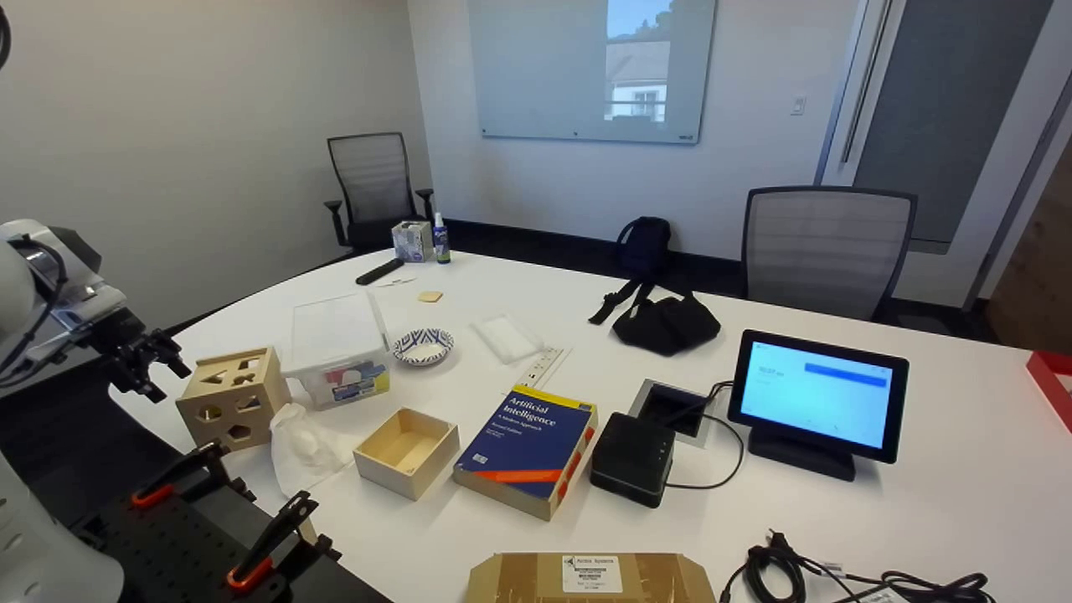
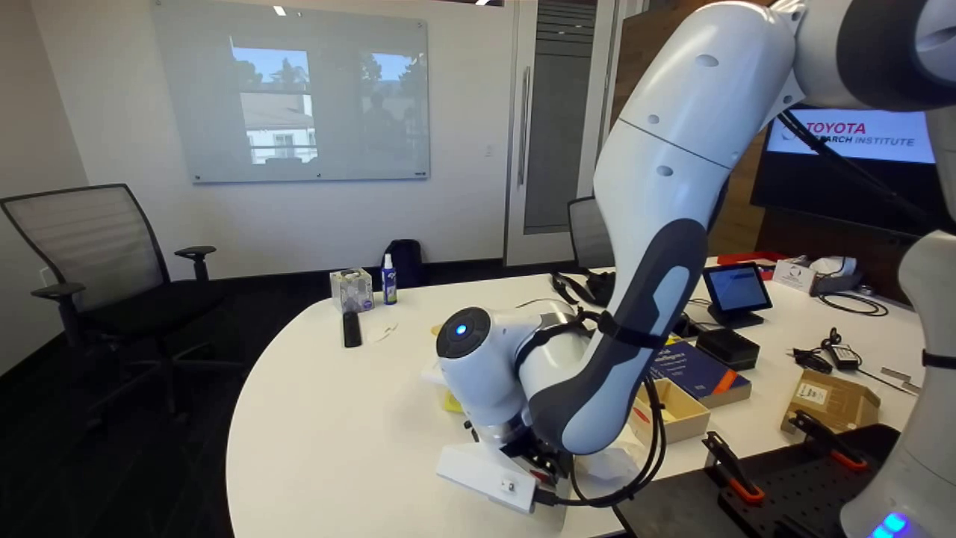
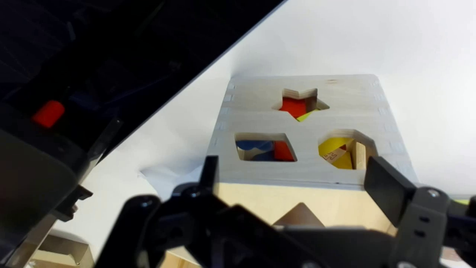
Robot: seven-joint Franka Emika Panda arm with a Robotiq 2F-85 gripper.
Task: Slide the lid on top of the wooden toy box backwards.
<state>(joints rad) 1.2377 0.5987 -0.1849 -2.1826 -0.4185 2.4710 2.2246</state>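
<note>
The wooden toy box (image 1: 224, 420) is a pale cube with shape cut-outs, standing near the table's edge. Its lid (image 1: 229, 373) forms the top face and looks closed. In the wrist view, which appears upside down, the lid (image 3: 256, 197) is the yellowish panel with a pointed hole. The greyish side face (image 3: 256, 126) shows coloured blocks through its holes. My gripper (image 1: 167, 381) is open and empty, beside the box at about lid height. In the wrist view its fingers (image 3: 293, 175) lie spread across the lid's near edge; contact cannot be told. In an exterior view (image 2: 553, 467) the gripper and arm mostly hide the box.
A translucent white container (image 1: 335, 335) stands close behind the box. A crumpled white bag (image 1: 308, 452) touches its right side. A shallow wooden tray (image 1: 394, 465), patterned bowl (image 1: 423, 347) and blue book (image 1: 523, 444) lie further right. Black clamps (image 1: 180, 473) are in front.
</note>
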